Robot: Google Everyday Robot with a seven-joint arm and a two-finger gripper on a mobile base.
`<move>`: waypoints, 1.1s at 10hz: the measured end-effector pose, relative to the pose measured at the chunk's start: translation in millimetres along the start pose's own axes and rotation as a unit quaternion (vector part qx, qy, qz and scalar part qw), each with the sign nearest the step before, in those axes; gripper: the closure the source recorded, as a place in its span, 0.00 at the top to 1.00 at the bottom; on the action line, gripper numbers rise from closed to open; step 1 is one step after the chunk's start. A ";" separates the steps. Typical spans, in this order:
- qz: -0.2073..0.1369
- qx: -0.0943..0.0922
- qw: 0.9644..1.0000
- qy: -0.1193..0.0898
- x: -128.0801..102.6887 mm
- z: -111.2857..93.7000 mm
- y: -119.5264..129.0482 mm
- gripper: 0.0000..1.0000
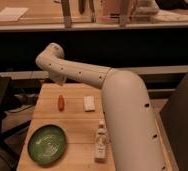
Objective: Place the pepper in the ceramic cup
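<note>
Hanging closed near the pepper (61,102), the claw (60,81) is mostly hidden.

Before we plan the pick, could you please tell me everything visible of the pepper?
The pepper is small, elongated and red-orange, slightly tapered. It lies flat on the wooden table, lengthwise away from the camera, left of the white block in the camera view and beyond the green plate, touching neither. The gripper, shut, hangs above and behind it, not touching it.

Wooden table (77,126), dark counter (137,50) behind — dim light
</note>
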 end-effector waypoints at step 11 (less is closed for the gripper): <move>-0.016 0.013 0.999 -0.028 -11.5 23.5 9.2 0.03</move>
